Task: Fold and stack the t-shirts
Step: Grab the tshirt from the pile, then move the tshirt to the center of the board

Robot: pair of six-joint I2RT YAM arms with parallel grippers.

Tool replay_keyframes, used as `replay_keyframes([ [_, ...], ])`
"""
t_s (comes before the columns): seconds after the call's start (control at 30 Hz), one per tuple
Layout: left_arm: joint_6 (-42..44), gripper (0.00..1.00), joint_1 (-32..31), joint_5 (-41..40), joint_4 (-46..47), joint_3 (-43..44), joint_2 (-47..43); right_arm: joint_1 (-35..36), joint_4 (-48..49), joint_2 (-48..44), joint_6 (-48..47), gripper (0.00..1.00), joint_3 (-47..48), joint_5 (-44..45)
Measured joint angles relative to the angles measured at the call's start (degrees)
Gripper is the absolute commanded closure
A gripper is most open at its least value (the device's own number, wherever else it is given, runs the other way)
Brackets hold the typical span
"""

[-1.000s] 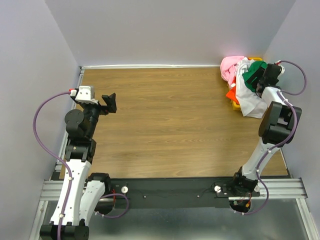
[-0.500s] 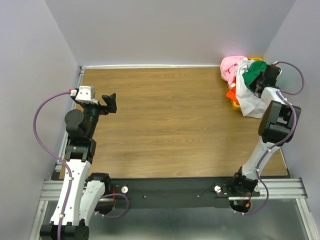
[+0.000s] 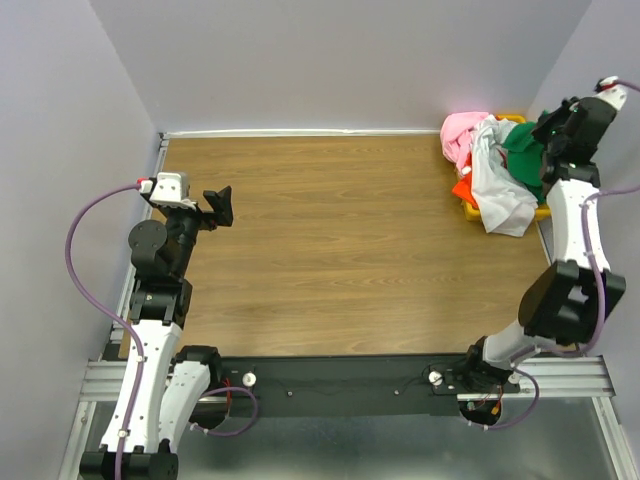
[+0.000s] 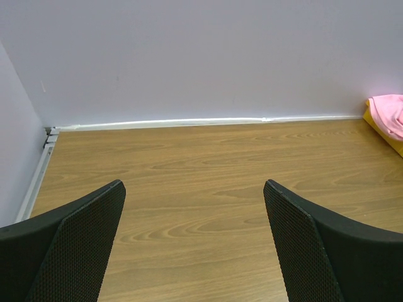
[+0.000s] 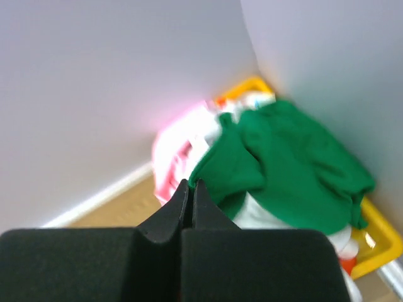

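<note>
Here the right end effector is pinched together at the green t-shirt's edge (whether it grips cloth is unclear) — shirts heaped in the yellow bin at the table's far right corner — left end effector spread wide.

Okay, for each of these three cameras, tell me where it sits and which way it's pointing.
Top external: above and behind the arm bases, looking down on the table; both arms show.
Left wrist: on the left arm, looking across the table to its far edge; the open left gripper frames the bottom.
Right wrist: high in the far right corner, looking down on the green t-shirt; the closed right gripper shows.
Shared: the pink t-shirt shows in left wrist and top views.
</note>
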Motion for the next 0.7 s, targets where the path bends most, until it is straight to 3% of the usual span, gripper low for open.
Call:
replay_keyframes([
  [0.27, 0.0, 0.02, 0.0, 0.0, 0.0, 0.0, -0.4, 0.0, 1.2, -12.0, 0.0, 1.0, 3.7, -2.6],
  [0.5, 0.0, 0.02, 0.0, 0.4, 0.0, 0.0, -0.7, 0.9, -0.4, -12.6, 3.1, 1.0, 9.7, -13.4],
  [0.7, 0.0, 0.02, 0.1, 0.4, 0.0, 0.0, -1.0, 7.1, -1.4, -11.4, 6.4, 1.0, 22.1, -22.7],
])
